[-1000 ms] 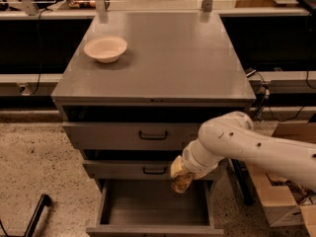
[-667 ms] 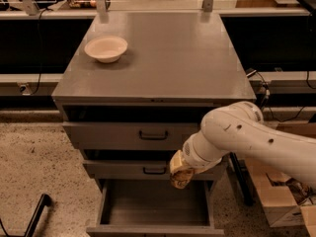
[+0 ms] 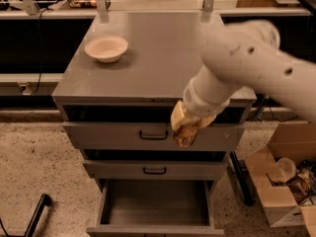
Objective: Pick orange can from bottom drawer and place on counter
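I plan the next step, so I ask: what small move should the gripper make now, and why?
Probably raise it straight up a little. The gripper holds the can before the top drawer, below the front edge of the counter; moving forward now would likely hit that edge. The bottom drawer stands open, no can inside.

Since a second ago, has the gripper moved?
Yes. The gripper, holding the orange can, rose from in front of the middle drawer to the top drawer, just under the counter.
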Action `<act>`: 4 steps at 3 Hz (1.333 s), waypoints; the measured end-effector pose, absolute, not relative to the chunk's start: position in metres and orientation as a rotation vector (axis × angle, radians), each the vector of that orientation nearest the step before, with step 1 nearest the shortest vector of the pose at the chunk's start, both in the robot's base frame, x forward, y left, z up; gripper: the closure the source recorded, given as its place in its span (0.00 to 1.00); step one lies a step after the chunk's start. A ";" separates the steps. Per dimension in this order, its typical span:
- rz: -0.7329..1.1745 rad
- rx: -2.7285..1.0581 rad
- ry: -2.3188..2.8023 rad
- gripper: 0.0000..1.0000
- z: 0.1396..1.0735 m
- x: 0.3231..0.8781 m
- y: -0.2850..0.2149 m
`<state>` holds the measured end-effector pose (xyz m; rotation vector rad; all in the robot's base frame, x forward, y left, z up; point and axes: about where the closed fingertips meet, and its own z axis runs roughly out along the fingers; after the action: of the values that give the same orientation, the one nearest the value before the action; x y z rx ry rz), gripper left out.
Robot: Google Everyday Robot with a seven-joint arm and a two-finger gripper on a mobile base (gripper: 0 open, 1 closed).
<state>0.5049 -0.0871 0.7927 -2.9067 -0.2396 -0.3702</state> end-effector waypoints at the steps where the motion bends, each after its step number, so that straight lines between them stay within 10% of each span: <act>1: -0.299 -2.965 -0.240 1.00 0.823 0.546 -0.094; 4: -0.223 -3.004 -0.252 1.00 0.887 0.586 -0.094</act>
<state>0.5857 -0.0940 0.8865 -3.0037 -0.2519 -0.2227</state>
